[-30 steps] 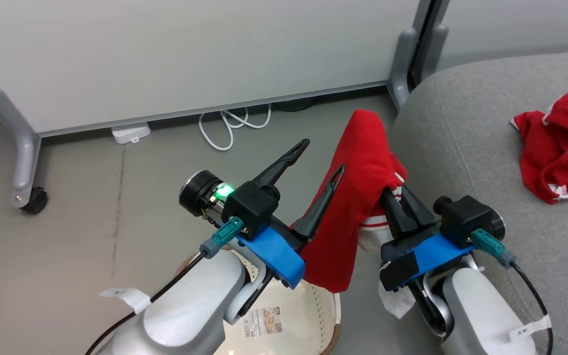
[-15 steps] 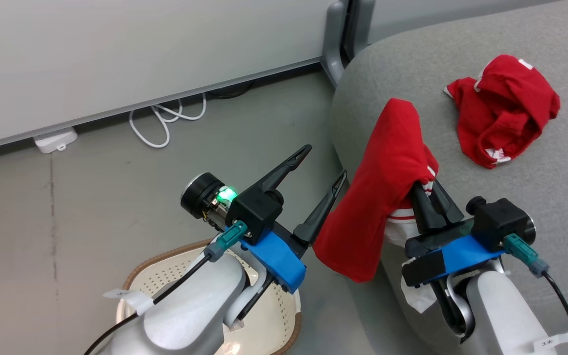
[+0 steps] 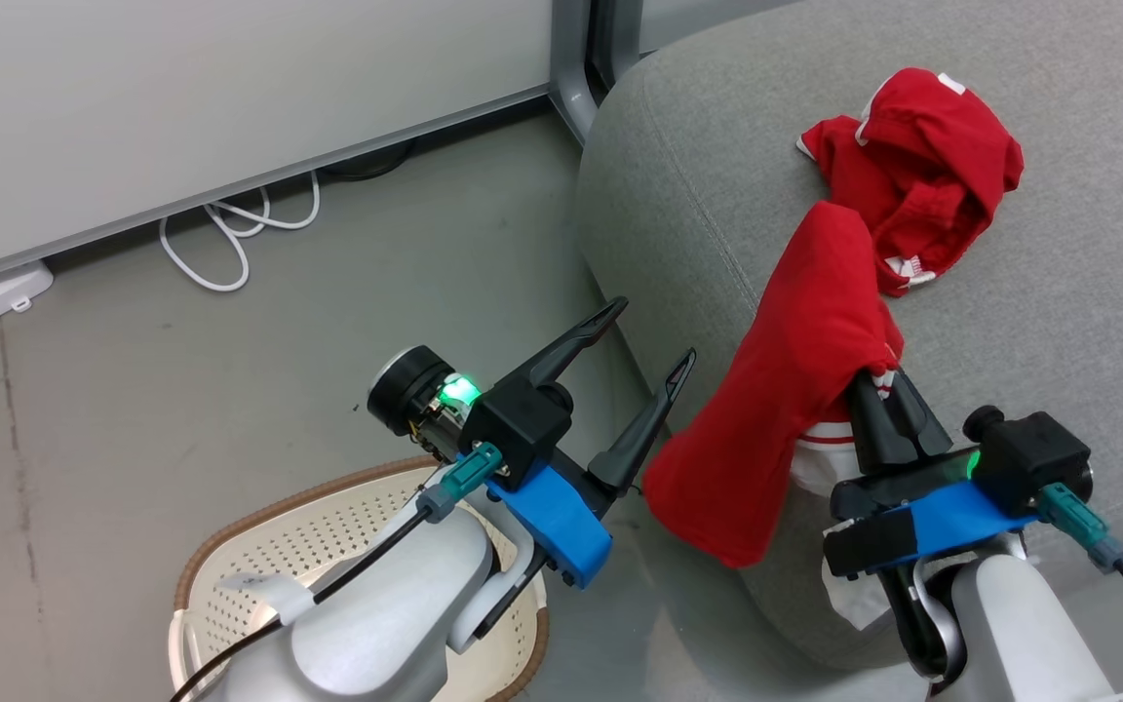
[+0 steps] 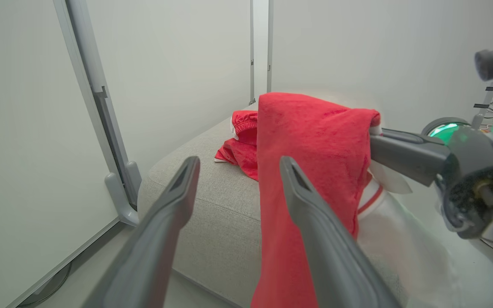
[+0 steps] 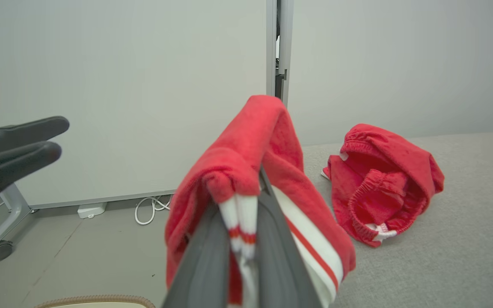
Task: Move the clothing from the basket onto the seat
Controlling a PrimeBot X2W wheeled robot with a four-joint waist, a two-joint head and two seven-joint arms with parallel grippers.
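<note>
My right gripper (image 3: 878, 390) is shut on a red garment of the clothing (image 3: 795, 370), whose white striped cuff (image 5: 238, 218) sits between the fingers. The garment drapes over the fingertips and hangs above the near edge of the grey seat (image 3: 698, 195). A second red garment (image 3: 912, 195) lies crumpled further back on the seat. My left gripper (image 3: 654, 330) stands open with nothing in it, just left of the hanging cloth and above the floor. The cream basket (image 3: 230, 531) is at the lower left, partly hidden under my left forearm.
A white cable (image 3: 230, 234) and a white adapter (image 3: 1, 288) lie on the grey floor along the pale partition wall (image 3: 230, 97). A grey partition post (image 3: 571, 88) stands by the seat's far corner. A castor foot (image 5: 0, 250) is at the left.
The head view has swung to the right, so the seat fills more of it. The held garment now hangs over the seat's edge instead of the floor. Both grippers keep their states.
</note>
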